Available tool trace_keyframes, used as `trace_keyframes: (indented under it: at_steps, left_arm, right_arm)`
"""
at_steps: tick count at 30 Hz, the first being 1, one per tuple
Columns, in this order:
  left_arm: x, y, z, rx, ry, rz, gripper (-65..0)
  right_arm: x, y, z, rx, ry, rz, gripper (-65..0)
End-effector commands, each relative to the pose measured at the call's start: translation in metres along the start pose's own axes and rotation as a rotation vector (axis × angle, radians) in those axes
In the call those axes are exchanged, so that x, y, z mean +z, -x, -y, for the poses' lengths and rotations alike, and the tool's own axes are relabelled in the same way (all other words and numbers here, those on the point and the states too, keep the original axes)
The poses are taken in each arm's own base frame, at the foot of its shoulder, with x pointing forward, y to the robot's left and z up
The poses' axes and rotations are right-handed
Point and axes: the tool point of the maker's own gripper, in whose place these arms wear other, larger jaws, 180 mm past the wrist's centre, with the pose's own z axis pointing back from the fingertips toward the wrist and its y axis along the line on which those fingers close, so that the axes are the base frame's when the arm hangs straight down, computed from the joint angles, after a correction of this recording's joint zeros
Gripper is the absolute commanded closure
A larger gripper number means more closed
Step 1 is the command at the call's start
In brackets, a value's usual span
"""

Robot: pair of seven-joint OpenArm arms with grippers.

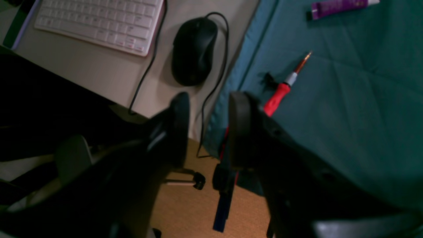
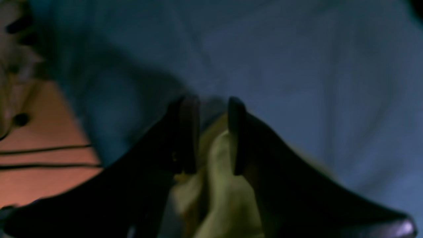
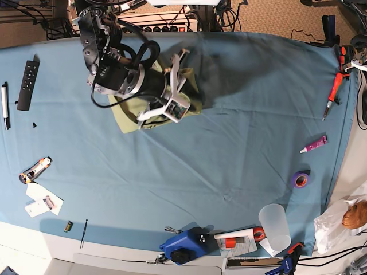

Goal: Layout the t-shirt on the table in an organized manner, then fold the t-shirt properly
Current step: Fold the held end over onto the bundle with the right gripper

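Right wrist: right gripper [image 2: 213,132] jaws apart, t-shirt [image 2: 218,185] bunched between | Left wrist: left gripper [image 1: 208,129] parted, empty, beside red screwdriver [image 1: 284,87], mouse [image 1: 193,49] | Base: shirt crumpled upper-left on table [image 3: 229,166].

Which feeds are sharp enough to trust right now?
Base view: evenly lit, sharp; olive-green t-shirt on teal-blue table. Right wrist view: dark, motion-blurred; right gripper straddles yellowish cloth. Left wrist view: dim, left gripper soft, black computer mouse readable.
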Motion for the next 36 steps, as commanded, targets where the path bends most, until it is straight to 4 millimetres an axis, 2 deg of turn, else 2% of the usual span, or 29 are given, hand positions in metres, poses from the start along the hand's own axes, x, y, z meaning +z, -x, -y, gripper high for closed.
trace_keyframes:
  at_steps: [1, 5, 9, 12, 14, 16, 19, 23, 26, 29, 32, 36]
  left_arm:
    - [0.003, -0.011, -0.002, -0.016, -0.008, 0.040, -19.4]
    - [0.004, -0.012, 0.000, -0.008, 0.007, 0.045, -19.4]
    - [0.006, -0.021, 0.022, 0.030, 0.132, 0.093, -19.3]
    - [0.010, -0.027, 0.041, 0.010, 0.235, 0.132, -19.3]
    - [0.011, -0.029, 0.045, 0.008, 0.261, 0.142, -19.4]
    - [0.011, -0.029, 0.045, 0.009, 0.259, 0.142, -19.3]
    - [0.011, -0.029, 0.045, 0.008, 0.260, 0.142, -19.4]
    - [0.011, -0.029, 0.045, 0.008, 0.259, 0.142, -19.4]
    - [0.011, -0.029, 0.045, 0.008, 0.259, 0.142, -19.3]
    - [0.011, -0.029, 0.045, 0.009, 0.260, 0.143, -19.4]
    - [0.011, -0.029, 0.045, 0.009, 0.260, 0.142, -19.4]
    - [0.011, -0.029, 0.045, 0.008, 0.259, 0.141, -19.4]
  right_arm:
    - [0.007, -0.015, 0.011, 0.005, 0.049, 0.053, -13.8]
    - [0.026, -0.010, 0.057, -0.083, 0.233, 0.057, -1.0]
    - [0.054, 0.003, 0.100, -0.168, 0.385, 0.060, 0.0]
    - [0.068, 0.022, 0.116, -0.258, 0.422, 0.053, 0.0]
    - [0.069, 0.041, 0.116, -0.329, 0.391, 0.025, 0.0]
    - [0.065, 0.055, 0.106, -0.358, 0.305, 0.013, 0.0]
    - [0.056, 0.059, 0.085, -0.383, 0.148, 0.051, 0.0]
    - [0.045, 0.069, 0.078, -0.437, 0.068, 0.070, 0.0]
    - [0.029, 0.087, 0.077, -0.506, 0.027, 0.067, 0.0]
    - [0.004, 0.100, 0.076, -0.609, -0.020, 0.071, 0.0]
    - [-0.021, 0.102, 0.075, -0.689, -0.070, 0.083, 0.0]
    - [-0.043, 0.089, 0.072, -0.708, -0.116, 0.097, 0.0]
